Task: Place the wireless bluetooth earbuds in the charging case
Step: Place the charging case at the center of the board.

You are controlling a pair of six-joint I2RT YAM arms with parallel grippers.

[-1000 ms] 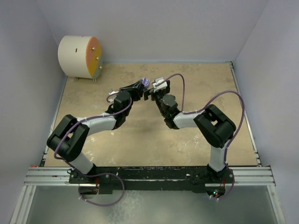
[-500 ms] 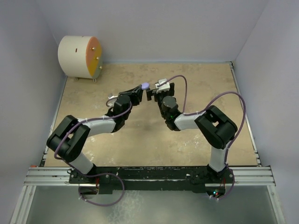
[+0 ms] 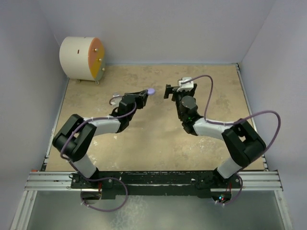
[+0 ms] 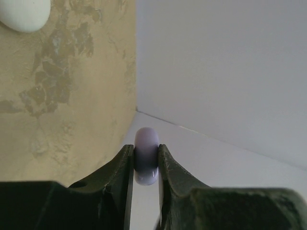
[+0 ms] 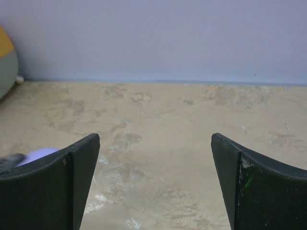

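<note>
Inside the left gripper [image 4: 145,152], the charging case [image 4: 146,163] sits pinched edge-on; right gripper [image 5: 156,143] spread wide.

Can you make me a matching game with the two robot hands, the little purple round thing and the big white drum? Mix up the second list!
Things:
1. left gripper
2. right gripper
3. charging case
4. white drum

Place, colour or state:
A. stands in the far left corner of the table
B. open and empty
C. lilac, held on edge
D. shut on something

Pairs: 1-D, 2-B, 3-C, 4-A
</note>
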